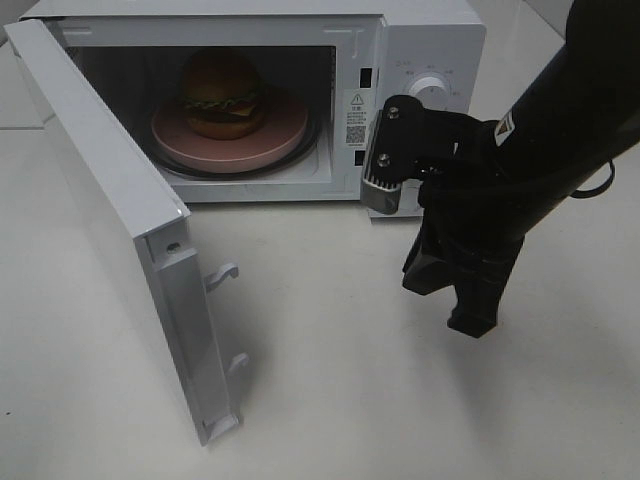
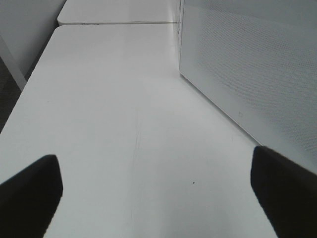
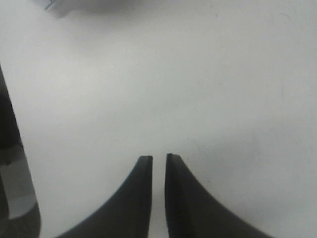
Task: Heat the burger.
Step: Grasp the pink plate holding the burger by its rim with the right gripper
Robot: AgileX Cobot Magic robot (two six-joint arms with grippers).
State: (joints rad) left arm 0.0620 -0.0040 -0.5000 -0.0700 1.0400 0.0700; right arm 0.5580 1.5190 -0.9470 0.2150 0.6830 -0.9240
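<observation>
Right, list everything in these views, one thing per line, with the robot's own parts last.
microwave: one, white, at the back of the table, door open
door: one, white, swung out toward the front left
door hooks: two, white, on the door's free edge
burger: one, brown bun with green, yellow and red layers, inside the microwave on the plate
plate: one, pink, round, inside the microwave under the burger
knob: one, white, on the microwave's right-hand panel
table: one, white, under everything
right gripper: one, black, pointing down in front of the microwave's panel, jaws almost together, empty
left gripper: one, black, over the table, jaws wide apart, empty
</observation>
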